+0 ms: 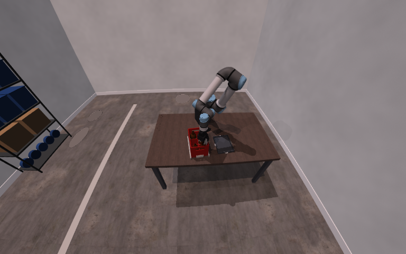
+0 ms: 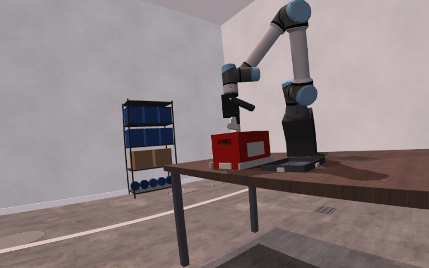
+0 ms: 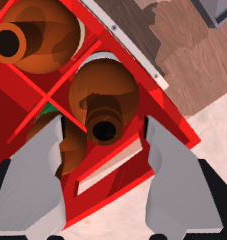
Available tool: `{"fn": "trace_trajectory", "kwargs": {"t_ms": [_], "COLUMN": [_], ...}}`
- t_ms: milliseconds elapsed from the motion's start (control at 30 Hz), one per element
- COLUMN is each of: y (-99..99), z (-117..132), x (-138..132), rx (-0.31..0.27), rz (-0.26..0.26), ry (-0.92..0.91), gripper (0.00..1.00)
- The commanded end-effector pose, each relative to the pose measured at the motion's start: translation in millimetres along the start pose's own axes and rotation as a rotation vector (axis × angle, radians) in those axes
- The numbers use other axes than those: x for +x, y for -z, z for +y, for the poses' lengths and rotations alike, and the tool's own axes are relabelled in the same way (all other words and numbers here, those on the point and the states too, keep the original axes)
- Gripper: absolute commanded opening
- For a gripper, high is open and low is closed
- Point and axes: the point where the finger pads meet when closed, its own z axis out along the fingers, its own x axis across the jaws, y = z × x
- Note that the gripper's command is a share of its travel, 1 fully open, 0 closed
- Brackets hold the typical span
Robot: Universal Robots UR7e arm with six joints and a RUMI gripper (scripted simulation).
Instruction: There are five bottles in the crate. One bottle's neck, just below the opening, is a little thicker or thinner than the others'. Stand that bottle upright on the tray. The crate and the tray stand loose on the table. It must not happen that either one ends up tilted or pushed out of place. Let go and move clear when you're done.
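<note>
The red crate [image 1: 199, 152] [image 2: 226, 156] [image 3: 187, 137] stands on the table and holds brown bottles. My gripper [image 1: 203, 142] [image 2: 235, 130] [image 3: 104, 117] is partly open and points down over the crate. In the wrist view, the mouth of a corner bottle [image 3: 105, 85] shows between its fingertips, with gaps on both sides. Another bottle [image 3: 55, 52] stands in a neighbouring compartment. A third bottle [image 3: 73, 150] is partly hidden by the left finger. Which neck differs cannot be told. The dark tray [image 1: 223, 144] [image 2: 296, 168] [image 3: 219, 15] lies beside the crate with nothing on it.
The crate's compartment dividers [image 3: 32, 111] and outer walls surround the bottles close to the fingers. The wooden table [image 1: 169, 138] [image 2: 359, 170] bears the crate and tray near its front edge. A shelf [image 1: 9, 126] [image 2: 149, 148] with boxes stands away from the table.
</note>
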Motion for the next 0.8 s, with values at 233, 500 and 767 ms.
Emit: {"fn": "trace_trajectory", "kwargs": {"t_ms": [233, 500, 767], "y": [-8.2, -8.3, -8.2], "z": [-1.4, -0.9, -0.9], "x": [-0.6, -0.6, -0.6], "rx": [0.001, 0.000, 0.000], "rz": [-0.001, -0.001, -0.001], "ry": [-0.002, -0.001, -0.001], "gripper": [0.38, 0.38, 0.38]}}
